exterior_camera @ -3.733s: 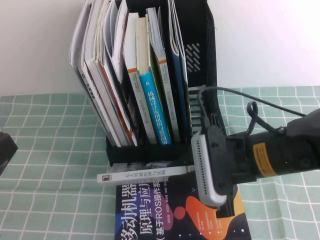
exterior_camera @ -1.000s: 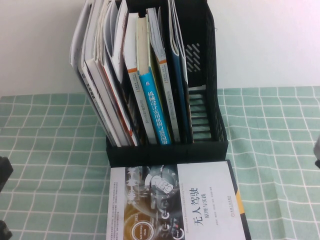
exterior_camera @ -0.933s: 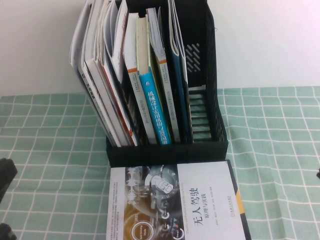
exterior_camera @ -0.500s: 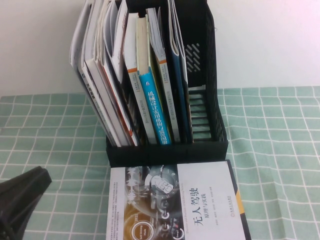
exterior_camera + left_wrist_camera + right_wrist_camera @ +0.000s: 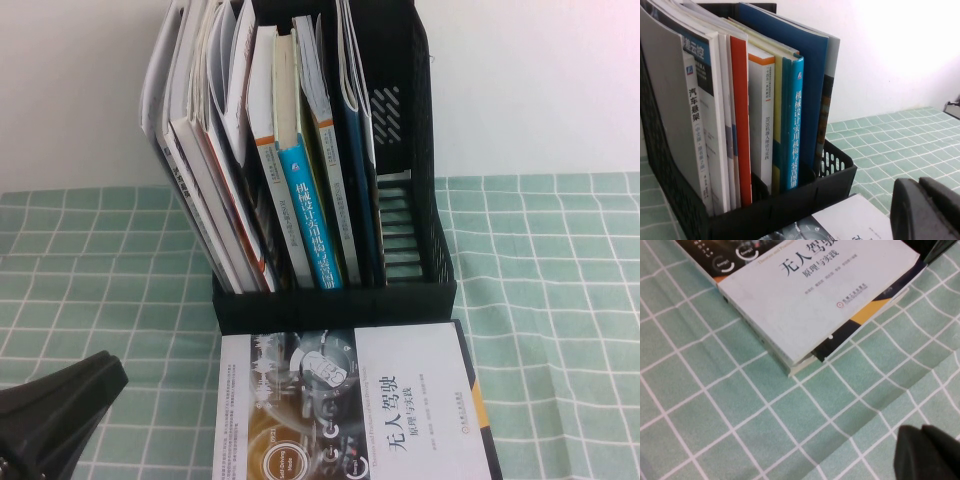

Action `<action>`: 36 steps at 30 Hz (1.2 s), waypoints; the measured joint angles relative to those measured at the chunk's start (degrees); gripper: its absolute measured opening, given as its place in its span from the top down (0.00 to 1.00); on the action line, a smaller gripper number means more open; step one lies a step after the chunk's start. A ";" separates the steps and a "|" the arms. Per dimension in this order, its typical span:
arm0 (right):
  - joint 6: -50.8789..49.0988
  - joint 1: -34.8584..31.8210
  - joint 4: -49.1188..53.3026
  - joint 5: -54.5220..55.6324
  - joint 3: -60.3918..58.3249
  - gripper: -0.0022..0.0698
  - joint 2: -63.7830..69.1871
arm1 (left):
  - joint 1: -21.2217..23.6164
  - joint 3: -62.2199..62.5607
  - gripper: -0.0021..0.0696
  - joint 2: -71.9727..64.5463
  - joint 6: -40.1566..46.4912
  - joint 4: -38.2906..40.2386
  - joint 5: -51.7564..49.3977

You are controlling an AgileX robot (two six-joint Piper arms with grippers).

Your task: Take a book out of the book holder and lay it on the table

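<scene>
A: Item one, the book point(image 5: 350, 410)?
B: Flat on the tabletop point(image 5: 560, 300), cover up, just in front of the book holder point(image 5: 400, 150). Cover half white with a black Chinese title, half grey photo with a gold circle. It rests on a dark book point(image 5: 875, 310) whose edge and an orange patch show from beneath in the right wrist view.

A: Item two, the book holder?
B: Tall black rack with slotted sides, upright on the green grid cloth. Its left and middle slots are packed with standing books and magazines, among them a book with a bright blue spine point(image 5: 312, 215) and one with a red spine point(image 5: 741, 120). The rightmost slot holds nothing.

A: Item three, left end effector point(image 5: 50, 420)?
B: A dark shape at the lower left corner of the high view, over the cloth, to the left of the flat book and apart from it. In its own wrist view a black tip point(image 5: 927, 210) shows at the corner, facing the rack's front. It is closed. Nothing is seen held in it.

A: Item four, right end effector point(image 5: 927, 452)?
B: Out of the high view. Its wrist view shows a dark tip over bare cloth, near the corner of the flat book, not touching it. Closed, holding nothing.
</scene>
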State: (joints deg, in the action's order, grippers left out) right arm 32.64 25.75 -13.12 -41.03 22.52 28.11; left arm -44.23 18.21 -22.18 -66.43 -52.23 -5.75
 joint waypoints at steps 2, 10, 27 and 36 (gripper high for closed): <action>0.00 0.00 0.00 -0.03 0.00 0.97 0.00 | 0.00 0.00 0.97 0.00 0.00 -0.12 -0.12; 0.00 0.00 -0.48 -0.12 0.00 0.97 0.00 | 0.00 0.00 0.97 0.00 -0.10 -0.12 -0.21; 0.00 0.00 -0.48 -0.12 0.00 0.97 0.00 | 0.00 0.00 0.97 0.00 0.51 -1.52 -0.24; 0.00 0.00 -0.48 -0.12 0.00 0.97 0.00 | 13.39 0.00 0.97 4.55 38.83 28.02 0.77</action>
State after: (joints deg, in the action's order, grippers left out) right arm 32.64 25.75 -13.60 -41.15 22.52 28.11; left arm -30.83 18.21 -17.63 -27.60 -24.21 -4.99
